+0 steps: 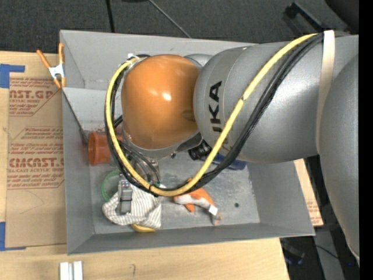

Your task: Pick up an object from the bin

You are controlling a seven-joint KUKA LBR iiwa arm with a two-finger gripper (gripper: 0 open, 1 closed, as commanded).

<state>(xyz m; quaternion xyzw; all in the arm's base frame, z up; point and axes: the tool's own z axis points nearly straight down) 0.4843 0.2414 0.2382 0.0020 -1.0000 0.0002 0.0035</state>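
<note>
Camera view. The pincer (125,196) is low in the bin's (245,198) lower-left corner, over a crumpled checked cloth (141,213), soft and folded. I cannot tell whether it is released or clenched. Nothing looks lifted, so I judge grasp and lift are still to do.

Nearby:
- a smooth orange plastic cup (98,147)
- a translucent green ring (109,183)
- an orange-and-white piece (198,201)

The bin floor is dull, scuffed metal.
</note>
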